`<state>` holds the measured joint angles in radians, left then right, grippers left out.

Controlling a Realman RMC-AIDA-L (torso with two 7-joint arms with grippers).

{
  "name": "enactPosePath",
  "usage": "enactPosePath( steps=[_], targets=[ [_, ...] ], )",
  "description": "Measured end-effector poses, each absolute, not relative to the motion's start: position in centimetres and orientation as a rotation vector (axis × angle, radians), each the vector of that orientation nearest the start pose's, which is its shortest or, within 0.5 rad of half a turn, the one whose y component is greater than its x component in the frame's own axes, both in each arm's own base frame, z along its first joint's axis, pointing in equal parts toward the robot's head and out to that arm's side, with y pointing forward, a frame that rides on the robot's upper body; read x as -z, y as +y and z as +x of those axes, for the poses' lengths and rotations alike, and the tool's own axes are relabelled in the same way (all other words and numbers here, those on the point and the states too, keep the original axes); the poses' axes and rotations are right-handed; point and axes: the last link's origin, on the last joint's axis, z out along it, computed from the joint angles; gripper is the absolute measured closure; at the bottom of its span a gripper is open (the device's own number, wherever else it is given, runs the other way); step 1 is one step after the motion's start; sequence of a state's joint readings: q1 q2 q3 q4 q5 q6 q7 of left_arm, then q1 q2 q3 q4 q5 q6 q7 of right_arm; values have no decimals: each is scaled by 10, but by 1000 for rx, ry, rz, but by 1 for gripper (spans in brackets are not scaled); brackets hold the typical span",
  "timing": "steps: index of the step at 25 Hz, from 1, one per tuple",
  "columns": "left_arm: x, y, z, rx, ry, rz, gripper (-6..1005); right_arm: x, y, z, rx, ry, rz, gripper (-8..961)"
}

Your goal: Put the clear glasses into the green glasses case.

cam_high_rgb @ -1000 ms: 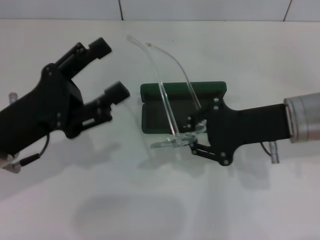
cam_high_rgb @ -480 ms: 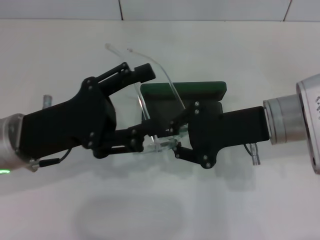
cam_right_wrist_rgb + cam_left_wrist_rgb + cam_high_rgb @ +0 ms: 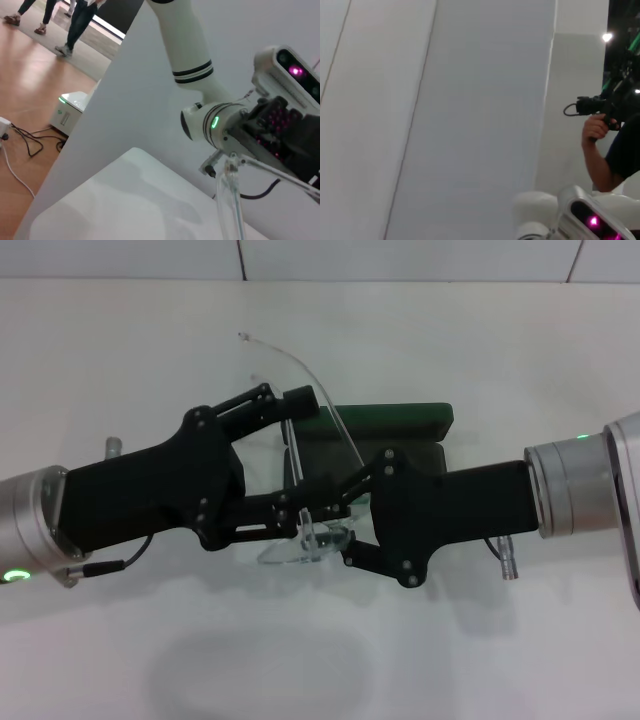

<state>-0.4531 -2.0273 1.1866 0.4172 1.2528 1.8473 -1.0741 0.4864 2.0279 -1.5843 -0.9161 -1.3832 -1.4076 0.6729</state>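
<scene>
The clear glasses [image 3: 292, 548] hang above the table in the head view, lenses low and thin arms rising toward the back. My right gripper [image 3: 336, 520] comes in from the right and is shut on their front frame. From the left, my left gripper [image 3: 304, 454] stands open, both fingers across one arm of the glasses. The green glasses case [image 3: 395, 420] lies open behind both grippers, its inside largely hidden by the right one. In the right wrist view a clear piece of the glasses [image 3: 229, 200] shows close up, with the left gripper [image 3: 280, 131] beyond it.
A white table [image 3: 300, 660] runs to a tiled wall at the back. The left wrist view shows only wall panels, a person [image 3: 612, 145] holding a camera, and part of the robot's right arm with its wrist camera.
The left gripper has come in from the left to press on one of the glasses' arms, its fingers staying open. That arm has begun to fold. The right gripper has kept its hold.
</scene>
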Motion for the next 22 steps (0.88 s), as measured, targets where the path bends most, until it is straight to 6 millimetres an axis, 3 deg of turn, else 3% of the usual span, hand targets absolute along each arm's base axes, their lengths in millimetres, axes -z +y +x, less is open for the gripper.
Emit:
enactPosePath(
  steps=[11,22],
  targets=[
    [6,284,-218,1403,-460,-2810,112,53,304,151,-777,-974,-2703,831],
    [0,288,-210,1489,-388,-2740,112,54,302,155,-791,-945,-2704,832]
  ],
)
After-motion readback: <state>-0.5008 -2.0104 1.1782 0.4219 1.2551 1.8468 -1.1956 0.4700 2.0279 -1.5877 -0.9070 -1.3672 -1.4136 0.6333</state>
